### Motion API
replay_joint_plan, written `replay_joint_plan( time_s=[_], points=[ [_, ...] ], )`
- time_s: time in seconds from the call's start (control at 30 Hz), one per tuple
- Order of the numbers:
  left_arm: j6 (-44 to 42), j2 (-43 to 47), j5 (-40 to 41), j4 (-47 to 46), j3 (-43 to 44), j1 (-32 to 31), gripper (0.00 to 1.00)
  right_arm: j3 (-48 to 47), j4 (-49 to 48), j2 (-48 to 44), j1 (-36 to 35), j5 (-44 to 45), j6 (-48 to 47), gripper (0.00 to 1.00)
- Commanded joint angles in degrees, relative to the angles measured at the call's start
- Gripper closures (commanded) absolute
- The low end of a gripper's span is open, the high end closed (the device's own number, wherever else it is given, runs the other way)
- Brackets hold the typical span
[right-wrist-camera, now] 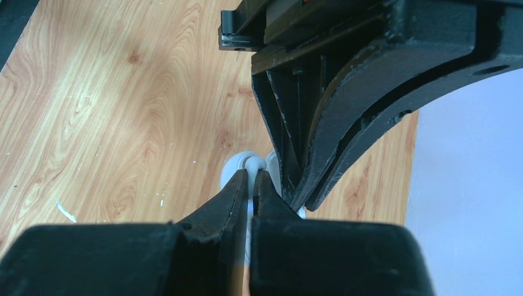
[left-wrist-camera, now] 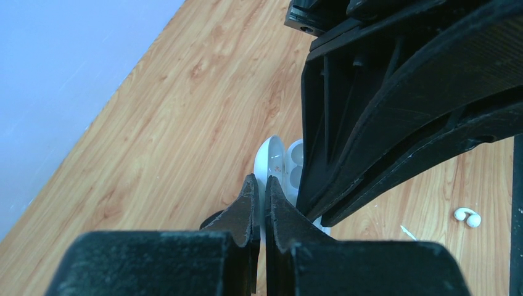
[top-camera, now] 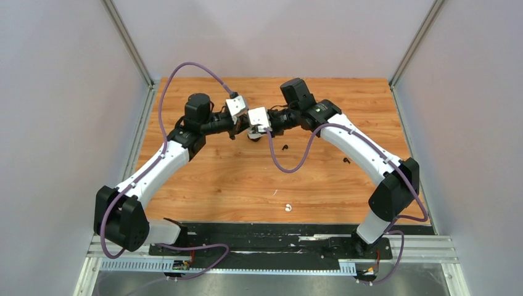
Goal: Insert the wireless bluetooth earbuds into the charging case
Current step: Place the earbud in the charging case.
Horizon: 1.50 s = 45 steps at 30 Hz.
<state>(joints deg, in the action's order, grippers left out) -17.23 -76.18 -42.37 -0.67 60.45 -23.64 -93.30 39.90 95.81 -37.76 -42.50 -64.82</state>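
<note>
The left gripper (left-wrist-camera: 260, 185) is clenched, its two fingers pressed on the thin upright lid (left-wrist-camera: 269, 161) of the white charging case (left-wrist-camera: 295, 165), which is held open above the wooden table (top-camera: 216, 179). Right against it from the opposite side, the right gripper (right-wrist-camera: 251, 176) is pinched shut on a tiny white piece that looks like a white earbud (right-wrist-camera: 253, 163), held at the mouth of the case. Only its rounded tip pokes out between the pads, so its pose is hard to make out. Each wrist view is half filled by the other arm's black fingers, which cover most of the case. From the left wrist, part of its body with rounded wells shows beside the lid, and I cannot tell whether anything sits in them. From above, the case is just a small white patch under the two wrists. Away from the case toward the right arm's side, one black earbud (top-camera: 285, 148) lies near it and a second black earbud (top-camera: 346, 161) lies farther off. A loose white earbud (top-camera: 287, 208) rests well apart from the case, toward the arm bases.
</note>
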Motion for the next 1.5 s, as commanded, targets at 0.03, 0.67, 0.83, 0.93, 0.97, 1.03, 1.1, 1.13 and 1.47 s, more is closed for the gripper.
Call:
replay_joint_plan(
  time_s=[0.03,0.67,0.83,0.93,0.97,1.03,1.1,1.13,1.47],
  points=[
    [2.1,2.6,-1.2,-6.8,0.8,-0.3,1.0,-1.9,5.0,2.3,-0.4,0.8,-0.2,0.97],
    [-1.2,3.8,-1.3,-6.9,-0.8,-1.4,1.0,-3.1,1.8,2.5,-0.5,2.0,6.6,0.79],
    [-1.7,4.0,-1.3,-6.2,-0.9,-1.4,1.0,-2.2,-1.3,0.6,-0.5,3.0,8.3,0.76],
    [-1.8,3.9,-1.4,-6.1,-1.0,-1.4,1.0,-0.4,-4.3,-0.9,-0.4,3.5,9.4,0.74],
    [-2.0,3.9,-1.3,-6.1,-1.0,-1.4,1.0,0.2,-5.0,-1.4,-0.4,3.6,9.8,0.74],
    [-2.2,3.8,-1.3,-6.0,-1.1,-1.5,1.0,1.5,-6.5,-2.4,-0.3,3.9,10.7,0.73],
    [-2.2,3.8,-1.2,-6.1,-1.1,-1.5,1.0,3.0,-8.3,-3.5,-0.3,4.4,11.9,0.72],
    [-2.2,3.8,-1.2,-6.1,-1.1,-1.5,1.0,3.9,-9.4,-4.1,-0.3,4.7,12.6,0.71],
    [-2.9,3.5,-1.2,-5.9,-0.7,-1.7,1.0,7.8,-15.2,-6.1,-0.1,5.9,16.6,0.68]
  ],
)
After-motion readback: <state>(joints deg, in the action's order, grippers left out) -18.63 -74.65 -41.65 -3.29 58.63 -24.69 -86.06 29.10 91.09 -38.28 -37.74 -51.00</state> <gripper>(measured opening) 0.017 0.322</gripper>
